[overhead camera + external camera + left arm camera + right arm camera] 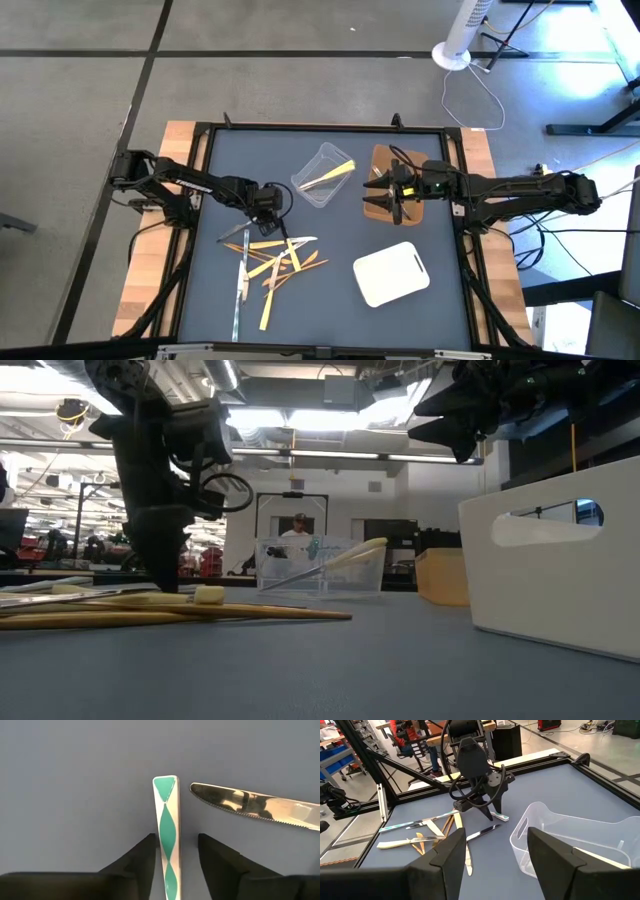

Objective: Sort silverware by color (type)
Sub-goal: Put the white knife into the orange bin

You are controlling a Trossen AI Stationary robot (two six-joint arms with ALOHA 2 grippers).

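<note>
Silverware left of tub, trays right.

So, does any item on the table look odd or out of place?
One does: the utensil handle between the left claw fingers has a green and white pattern, unlike the silver knife beside it and the pale yellow utensils.

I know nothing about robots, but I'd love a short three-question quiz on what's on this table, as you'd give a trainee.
1. True or false: the left gripper has a green-and-white patterned handle between its fingers.
2. What lies in the clear tub? A) pale yellow utensils B) a silver knife C) nothing
3. Fill in: the right gripper hangs over the ____ tray, not the white tray.

Key: 1 true. 2 A. 3 brown.
</note>
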